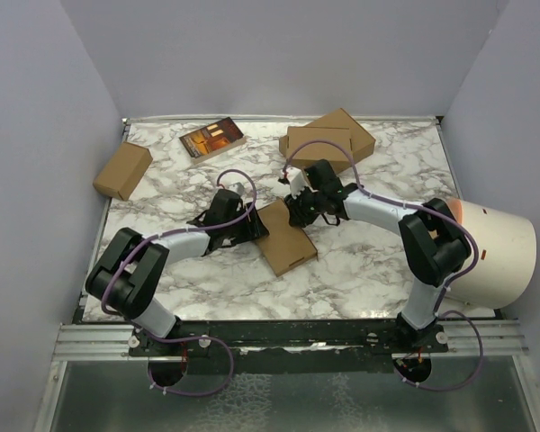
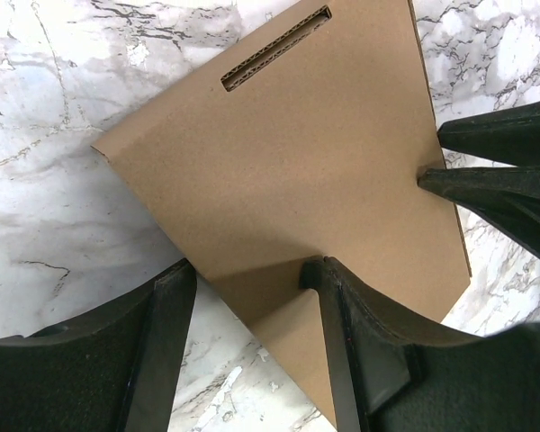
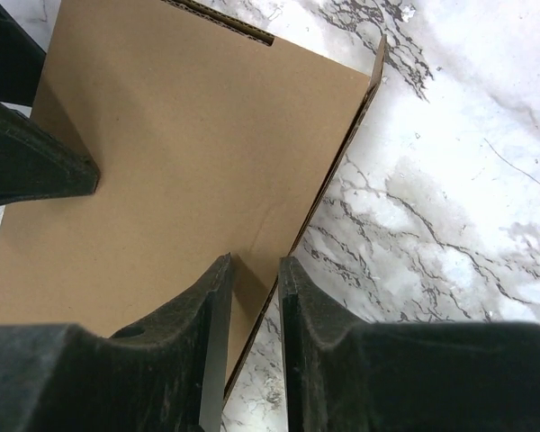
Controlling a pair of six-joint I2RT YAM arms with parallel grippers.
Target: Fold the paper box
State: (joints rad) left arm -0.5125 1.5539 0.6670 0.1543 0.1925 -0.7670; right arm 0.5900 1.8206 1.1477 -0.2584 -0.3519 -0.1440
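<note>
Nearly done, it seems: paper box [image 1: 285, 238] flat at centre of table [image 1: 369, 261], top panel down, closing tuck likely left. Spread left gripper [image 2: 247, 270] presses one finger [image 2: 360, 342] on top; right gripper [image 3: 255, 261] narrow astride box edge, grip unclear.

Paper box [image 1: 285, 238] is plain brown, as are stacked boxes [image 1: 328, 139] and small carton [image 1: 122, 170]; table [image 1: 378, 261] is white marble with grey veining; book [image 1: 212, 139] cover is dark with orange panels.

Small brown carton [image 1: 122, 170] near the marble table's [image 1: 378, 270] far left corner; dark printed booklet [image 1: 212, 139] by the far edge. Two stacked brown boxes [image 1: 324, 136] along the far edge, right of centre. White domed object [image 1: 495, 256] past the right edge.
</note>
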